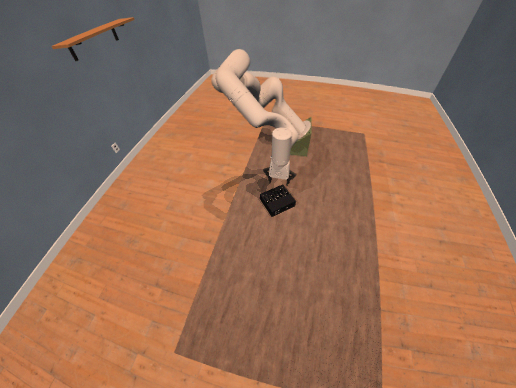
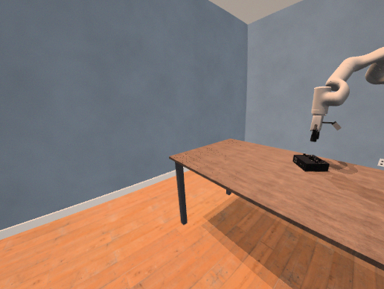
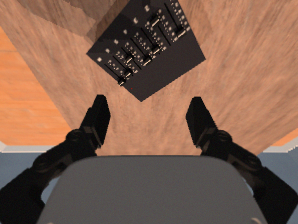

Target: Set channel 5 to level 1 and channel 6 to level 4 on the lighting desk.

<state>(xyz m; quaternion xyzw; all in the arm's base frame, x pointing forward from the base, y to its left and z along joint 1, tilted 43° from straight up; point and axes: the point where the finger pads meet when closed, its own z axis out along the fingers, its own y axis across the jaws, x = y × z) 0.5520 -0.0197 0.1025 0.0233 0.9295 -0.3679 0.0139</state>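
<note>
The lighting desk [image 1: 278, 200] [image 2: 310, 162] [image 3: 145, 50] is a small black box with a row of faders. It stands flat on the brown table [image 1: 300, 280] [image 2: 260, 175] near its far end. In the wrist view it lies turned at an angle, and the fader caps sit at differing heights along their slots; the levels are too small to read. My gripper [image 1: 279, 176] [image 2: 315, 137] [image 3: 149, 106] is open and empty. It hangs well above the desk and a little behind it, fingers pointing down.
The arm's green base block [image 1: 302, 142] stands at the table's far end. A wooden shelf [image 1: 92, 33] hangs on the left wall. The table's edge lies close to the desk on the left in the wrist view.
</note>
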